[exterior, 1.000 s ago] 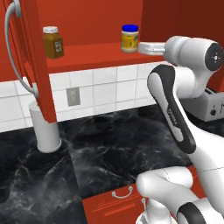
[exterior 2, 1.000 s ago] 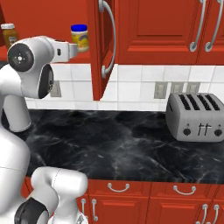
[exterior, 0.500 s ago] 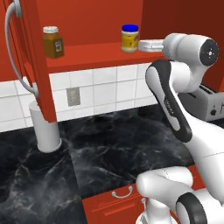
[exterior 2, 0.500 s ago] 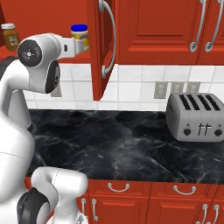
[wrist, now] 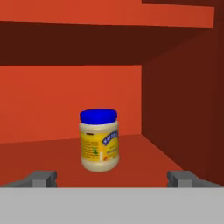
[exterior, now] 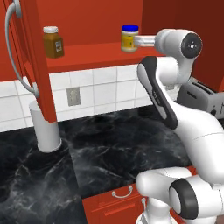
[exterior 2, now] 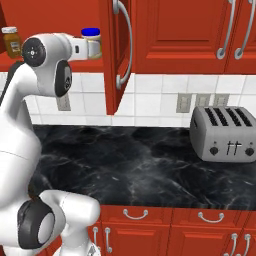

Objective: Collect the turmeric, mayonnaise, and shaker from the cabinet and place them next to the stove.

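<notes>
The mayonnaise, a cream-yellow jar with a blue lid, stands upright on the red cabinet shelf, straight ahead of my gripper. The gripper is open, and its fingertips are spread wider than the jar and short of it. From the left base, the gripper is level with the mayonnaise, just to its right. The turmeric stands farther left on the same shelf. From the right base, the hand partly covers the mayonnaise; the turmeric is at far left. The shaker and stove are out of view.
The cabinet's open doors with curved silver handles flank the shelf. A tall white paper-towel cylinder stands on the black marble counter under the left door. A steel toaster sits to the right. Red drawers run below.
The hand has reached farther left into the cabinet and risen slightly, closing the distance to the mayonnaise. The jars have not moved.
</notes>
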Tool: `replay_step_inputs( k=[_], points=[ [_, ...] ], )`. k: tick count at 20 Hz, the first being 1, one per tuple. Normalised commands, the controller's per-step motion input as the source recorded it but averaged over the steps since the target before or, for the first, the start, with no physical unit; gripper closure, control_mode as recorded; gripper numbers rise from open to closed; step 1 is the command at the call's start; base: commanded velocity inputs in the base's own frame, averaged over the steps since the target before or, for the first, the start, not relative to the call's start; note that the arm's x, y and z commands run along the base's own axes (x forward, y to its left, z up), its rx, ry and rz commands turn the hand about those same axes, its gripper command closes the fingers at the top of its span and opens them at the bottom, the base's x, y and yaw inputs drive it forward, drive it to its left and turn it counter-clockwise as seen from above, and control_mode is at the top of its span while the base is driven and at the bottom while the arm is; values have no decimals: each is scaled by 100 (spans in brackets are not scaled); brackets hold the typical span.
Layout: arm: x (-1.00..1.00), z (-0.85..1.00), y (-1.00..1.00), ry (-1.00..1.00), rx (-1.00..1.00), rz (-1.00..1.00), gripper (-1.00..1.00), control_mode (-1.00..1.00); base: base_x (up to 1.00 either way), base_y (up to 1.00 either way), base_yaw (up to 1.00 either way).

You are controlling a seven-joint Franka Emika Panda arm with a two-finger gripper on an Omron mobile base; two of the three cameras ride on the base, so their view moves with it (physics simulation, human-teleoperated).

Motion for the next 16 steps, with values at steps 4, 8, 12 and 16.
replay_step_inputs(
  k=[4,8,12,16],
  points=[
    [29,12,13,0,-2,-14,-100,-100,0,0,0],
    [24,11,24,0,-4,-14,-100,-100,0,0,0],
    [22,2,31,0,-6,-12,-100,-100,0,0,0],
    [22,0,20,0,-1,-5,-100,-100,0,0,0]
  ],
)
